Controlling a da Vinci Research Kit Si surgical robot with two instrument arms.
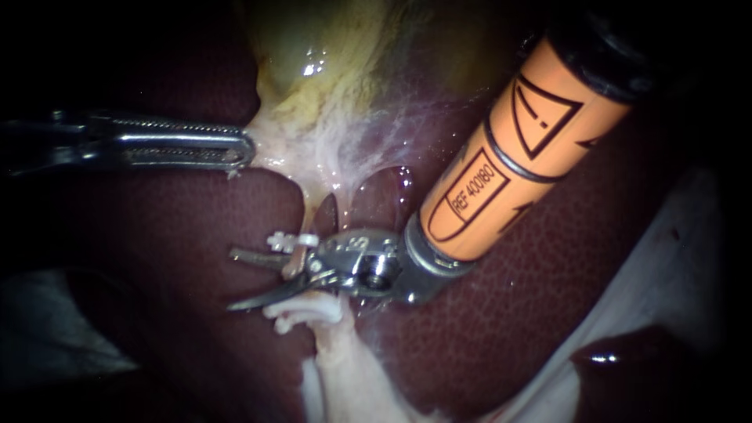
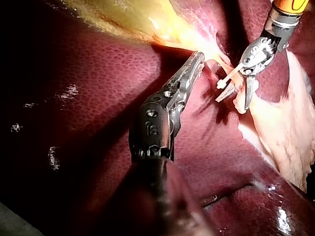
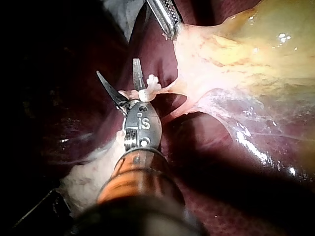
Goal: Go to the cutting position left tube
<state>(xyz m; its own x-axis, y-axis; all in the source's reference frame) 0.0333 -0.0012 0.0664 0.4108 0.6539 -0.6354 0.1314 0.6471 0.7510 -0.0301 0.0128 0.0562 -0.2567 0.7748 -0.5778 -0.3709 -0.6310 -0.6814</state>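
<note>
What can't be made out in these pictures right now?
Endoscope view: the thin pale tube between two white clips is partly covered by the open blades of the orange-shafted right instrument; contact unclear.
Endoscope view: the shaft of the silver left instrument fades into shadow.

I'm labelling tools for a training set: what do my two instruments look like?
The left instrument is slim, silvery metal with a slotted, finely toothed tip on a dark wrist. The right instrument has two thin, pointed, dark blades on a shiny metal wrist, then an orange sleeve with black printed markings.
</note>
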